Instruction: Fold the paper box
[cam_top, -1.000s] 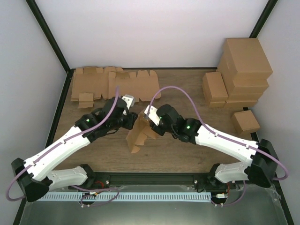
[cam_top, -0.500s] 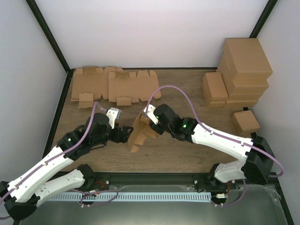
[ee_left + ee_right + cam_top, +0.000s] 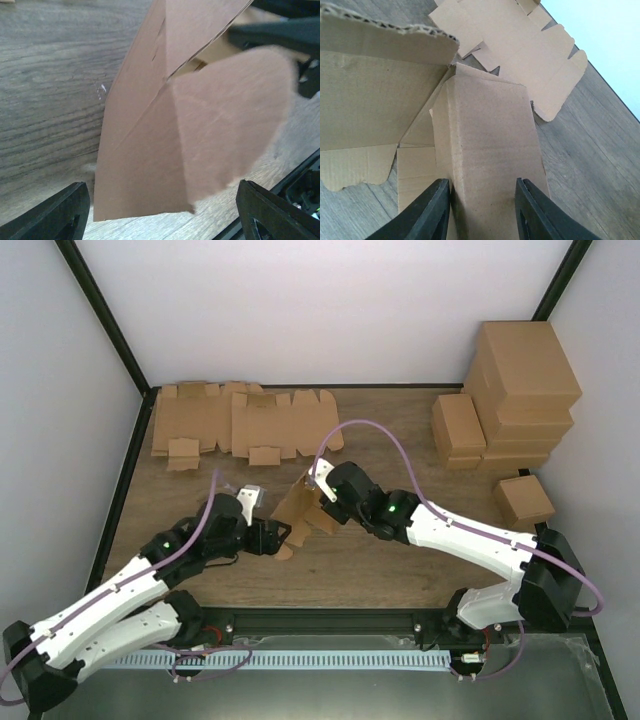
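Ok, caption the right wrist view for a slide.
Right pincer clamps a raised panel of the paper box; flat cardboard blanks lie behind on the table.

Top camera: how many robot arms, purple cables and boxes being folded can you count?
Robot arms: 2 (left arm, right arm)
Purple cables: 2
Half-folded paper box: 1
Total: 5

Robot lab test cell: white panel walls (image 3: 320, 310), black corner posts (image 3: 103, 315) (wooden table (image 3: 390, 405) inside).

Wooden table (image 3: 350, 575), white walls (image 3: 330, 310), black frame (image 3: 104, 320)
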`<state>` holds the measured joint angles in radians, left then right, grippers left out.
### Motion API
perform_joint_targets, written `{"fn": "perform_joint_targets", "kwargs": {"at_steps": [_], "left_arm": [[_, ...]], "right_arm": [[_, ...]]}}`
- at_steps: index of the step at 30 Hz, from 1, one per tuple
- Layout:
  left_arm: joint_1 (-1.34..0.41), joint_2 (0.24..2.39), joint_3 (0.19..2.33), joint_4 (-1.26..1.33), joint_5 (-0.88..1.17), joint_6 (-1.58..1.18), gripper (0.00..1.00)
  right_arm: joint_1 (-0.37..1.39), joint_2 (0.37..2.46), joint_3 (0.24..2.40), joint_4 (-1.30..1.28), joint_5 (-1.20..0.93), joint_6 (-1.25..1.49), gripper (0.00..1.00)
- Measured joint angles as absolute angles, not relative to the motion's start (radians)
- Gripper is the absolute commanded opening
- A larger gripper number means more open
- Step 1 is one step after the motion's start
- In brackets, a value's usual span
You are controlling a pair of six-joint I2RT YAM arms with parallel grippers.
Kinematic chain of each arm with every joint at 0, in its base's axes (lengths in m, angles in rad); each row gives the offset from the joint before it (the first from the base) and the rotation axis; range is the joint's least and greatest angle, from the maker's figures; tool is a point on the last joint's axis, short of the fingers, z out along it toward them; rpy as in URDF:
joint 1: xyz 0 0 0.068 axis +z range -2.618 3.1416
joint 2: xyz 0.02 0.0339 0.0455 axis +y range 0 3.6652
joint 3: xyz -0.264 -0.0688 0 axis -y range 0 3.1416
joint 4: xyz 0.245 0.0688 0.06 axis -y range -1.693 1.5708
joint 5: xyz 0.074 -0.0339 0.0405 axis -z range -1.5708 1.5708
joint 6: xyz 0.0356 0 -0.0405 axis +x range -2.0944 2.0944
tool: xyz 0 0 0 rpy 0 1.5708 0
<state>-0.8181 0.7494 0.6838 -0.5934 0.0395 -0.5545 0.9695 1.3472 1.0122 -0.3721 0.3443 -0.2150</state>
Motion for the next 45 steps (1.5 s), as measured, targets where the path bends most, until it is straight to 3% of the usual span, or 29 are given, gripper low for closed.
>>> {"fn": "perform_joint_targets", "kwargs": {"at_steps": [7, 16, 22, 31, 39, 45], "left_arm": [[-0.819, 0.837, 0.653, -0.519, 0.015, -0.563, 0.63], [-0.820, 0.940, 0.653, -0.439, -0.021, -0.536, 0.19], [-0.820, 1.010, 0.747, -0.485, -0.034, -0.472, 0.05], [-0.822, 1.100, 1.073, -0.673, 0.063, -0.376, 0.04], [-0.818, 1.162, 1.117, -0.788, 0.149, -0.321, 0.04], [-0.818, 1.227, 1.118, -0.840, 0.176, -0.309, 0.07]], "right_arm": [[0.970, 1.359, 1.012, -0.361, 0.400, -0.216, 0.28], [0.970, 1.398, 1.011, -0.311, 0.527, -0.224, 0.22], [0.969, 1.402, 0.997, -0.291, 0.553, -0.224, 0.22], [0.970, 1.430, 0.965, -0.308, 0.501, -0.165, 0.21], [0.969, 1.428, 0.890, -0.325, 0.356, -0.065, 0.23], [0.969, 1.336, 0.834, -0.329, 0.157, -0.028, 0.33]]}}
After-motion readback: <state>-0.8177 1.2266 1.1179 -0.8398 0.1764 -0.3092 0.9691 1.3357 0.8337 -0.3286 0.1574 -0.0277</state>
